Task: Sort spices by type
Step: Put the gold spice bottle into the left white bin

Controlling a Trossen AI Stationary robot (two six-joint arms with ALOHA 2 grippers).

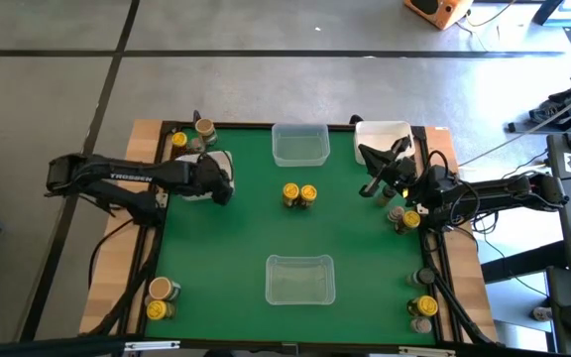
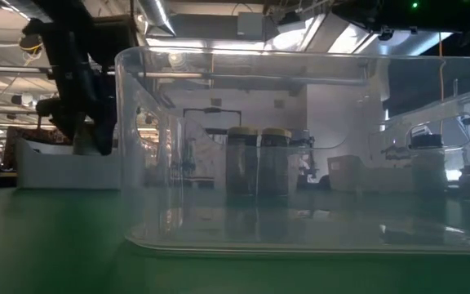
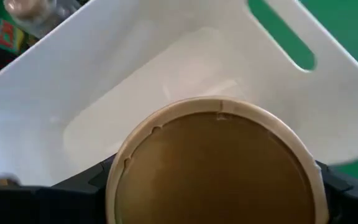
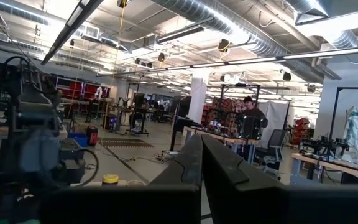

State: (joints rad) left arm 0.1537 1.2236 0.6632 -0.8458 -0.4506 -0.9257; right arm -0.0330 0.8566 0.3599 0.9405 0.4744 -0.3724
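Left gripper grasps a tan-lidded spice jar between its fingers, over the empty white tub just ahead; right gripper clenched, holding nothing

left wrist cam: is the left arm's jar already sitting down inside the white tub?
No. The tan-lidded jar sits between the left gripper's fingers, above the white tub, whose floor shows bare beneath it.
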